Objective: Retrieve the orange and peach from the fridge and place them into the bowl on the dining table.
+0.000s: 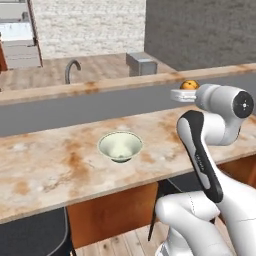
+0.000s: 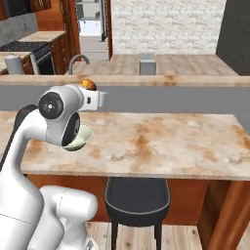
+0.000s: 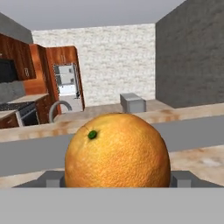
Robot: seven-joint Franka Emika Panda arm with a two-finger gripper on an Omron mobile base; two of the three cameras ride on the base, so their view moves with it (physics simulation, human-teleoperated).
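The jaws are grasping the orange point(image 3: 117, 151) between them, its green stem dot facing the hand camera, and are holding it above the marbled surface point(image 1: 45, 170), with the pale bowl point(image 1: 120, 146) sitting on that surface below and off to the jaws' left side.

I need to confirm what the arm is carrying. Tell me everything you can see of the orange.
The orange is a round, evenly orange fruit with dimpled peel and a small green stem spot on its upper left in the hand view. It sits between the gripper's jaws, held above the dining table, to the right of the bowl in the left base view, not yet in it.
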